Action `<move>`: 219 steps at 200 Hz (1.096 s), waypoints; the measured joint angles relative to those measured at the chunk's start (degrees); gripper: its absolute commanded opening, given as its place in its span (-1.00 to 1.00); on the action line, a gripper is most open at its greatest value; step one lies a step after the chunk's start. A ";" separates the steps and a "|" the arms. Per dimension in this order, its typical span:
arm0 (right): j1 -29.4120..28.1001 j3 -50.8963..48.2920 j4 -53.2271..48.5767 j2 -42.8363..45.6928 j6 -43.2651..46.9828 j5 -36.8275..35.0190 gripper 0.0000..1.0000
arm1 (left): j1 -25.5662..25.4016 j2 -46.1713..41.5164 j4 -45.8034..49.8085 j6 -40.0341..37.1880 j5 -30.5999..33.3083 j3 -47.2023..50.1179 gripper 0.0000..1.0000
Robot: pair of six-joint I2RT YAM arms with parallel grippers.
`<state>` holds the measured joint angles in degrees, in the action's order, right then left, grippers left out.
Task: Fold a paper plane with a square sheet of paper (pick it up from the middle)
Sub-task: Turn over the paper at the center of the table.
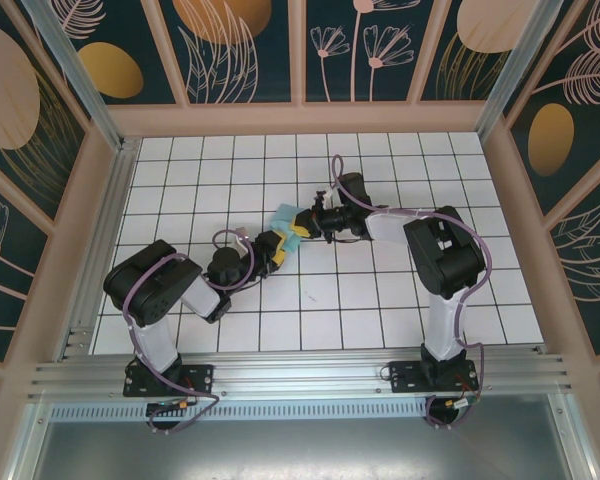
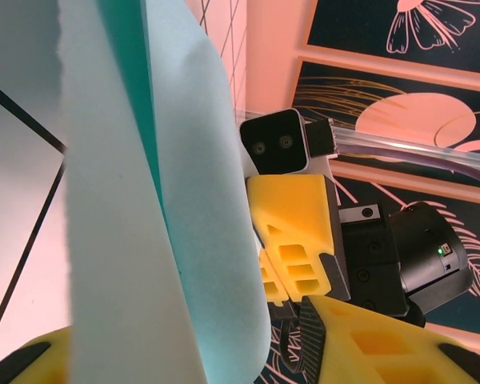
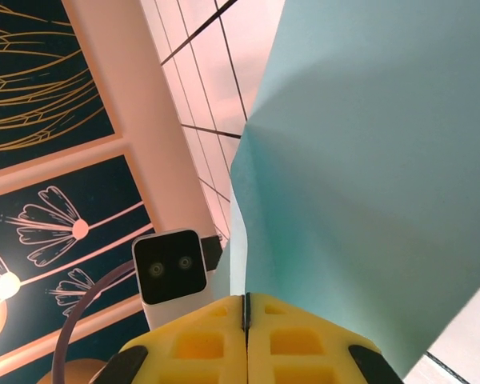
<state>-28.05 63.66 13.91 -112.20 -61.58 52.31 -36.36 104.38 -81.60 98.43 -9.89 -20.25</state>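
The square sheet of paper [image 1: 284, 218], light turquoise and bent into a loose fold, is held above the middle of the table between the two grippers. My right gripper [image 3: 246, 308] is shut on its edge, and the sheet [image 3: 368, 176] spreads up and to the right from the closed yellow fingers. In the left wrist view the paper [image 2: 144, 200] hangs as curved layers between the fingers of my left gripper [image 2: 184, 356], whose jaws stand apart, with a gap between the paper and the right finger [image 2: 368, 344]. From above, the left gripper [image 1: 273, 250] and right gripper [image 1: 302, 228] nearly touch.
White grid-tiled table [image 1: 380, 300] inside a walled booth with pink frames and dark floral panels [image 1: 240, 50]. Both arms reach in from the near rail [image 1: 300, 375]. The right gripper's shut yellow fingers [image 2: 292, 240] sit very close to the left gripper's right finger.
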 measured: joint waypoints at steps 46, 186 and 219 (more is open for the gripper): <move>0.52 -0.57 -1.55 0.15 1.73 -0.96 -0.76 | 0.00 -0.39 0.28 -1.14 1.18 1.18 -0.21; 0.96 -1.79 -7.93 3.02 8.15 -3.17 0.02 | 0.00 -6.10 13.53 -9.07 2.27 -0.70 -0.84; 3.21 -1.77 -11.54 7.78 11.80 -7.26 0.38 | 0.00 -12.04 25.31 -14.95 2.58 -3.15 -0.84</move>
<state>-24.84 61.89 2.37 -104.42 -49.78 45.06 -36.36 92.33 -56.29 83.48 -7.31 -23.40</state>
